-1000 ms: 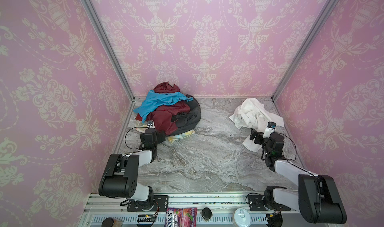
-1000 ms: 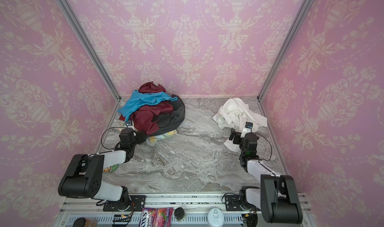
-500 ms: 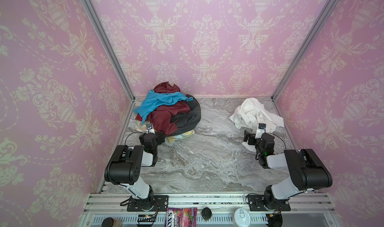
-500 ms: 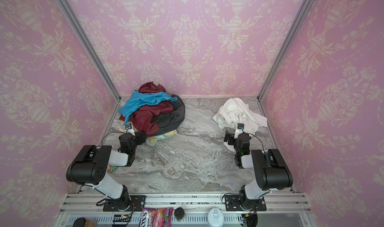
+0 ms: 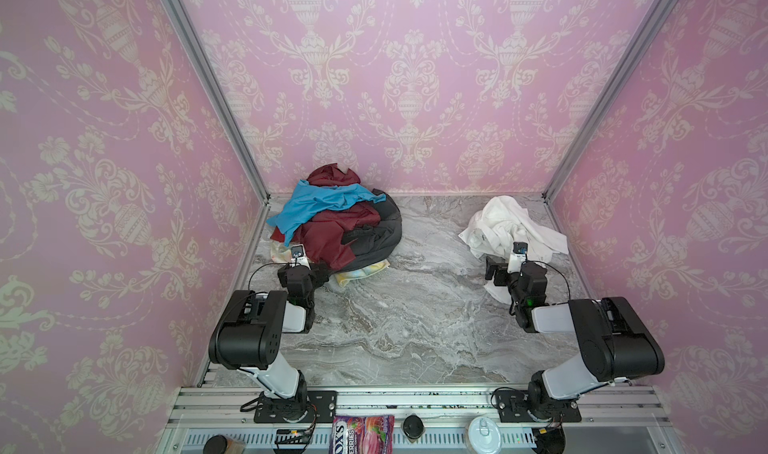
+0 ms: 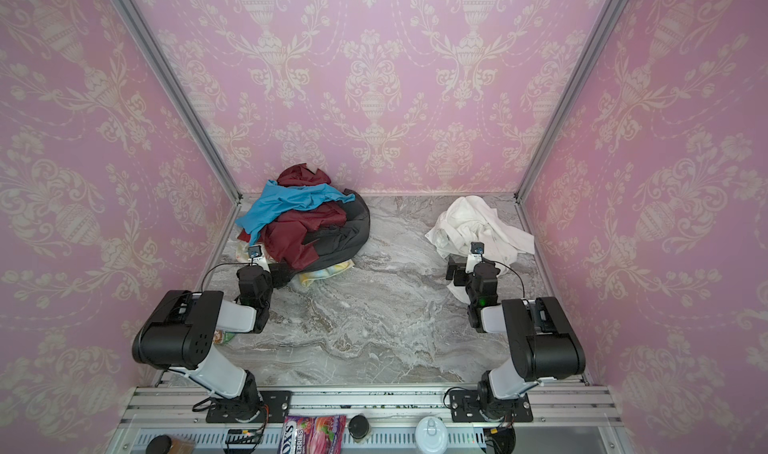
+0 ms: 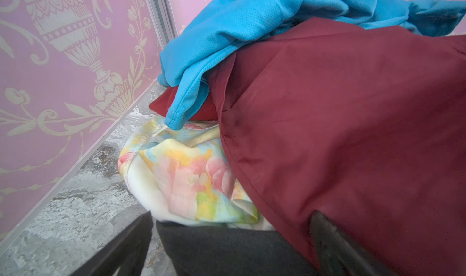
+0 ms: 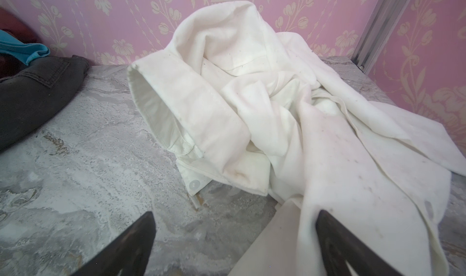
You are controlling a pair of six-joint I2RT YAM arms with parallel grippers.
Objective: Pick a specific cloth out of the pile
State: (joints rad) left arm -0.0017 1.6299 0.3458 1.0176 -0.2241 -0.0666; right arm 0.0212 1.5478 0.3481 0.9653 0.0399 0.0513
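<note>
- Right of the pile [image 5: 332,223], the white shirt [image 5: 511,227] lies alone: separation looks done.
- Left gripper [image 7: 232,214] and right gripper [image 8: 234,213] gape apart, gripping nothing; little seems left.

Count: one white shirt [image 5: 505,223] ahead of right gripper [image 8: 234,224]; one pile [image 5: 332,223] ahead of left gripper [image 7: 232,226], four garment colours showing.

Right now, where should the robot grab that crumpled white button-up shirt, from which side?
Probably the stiff folded band of the crumpled white button-up shirt: it stands raised off the marble tabletop, so jaws coming low from the robot's side could straddle it.
</note>
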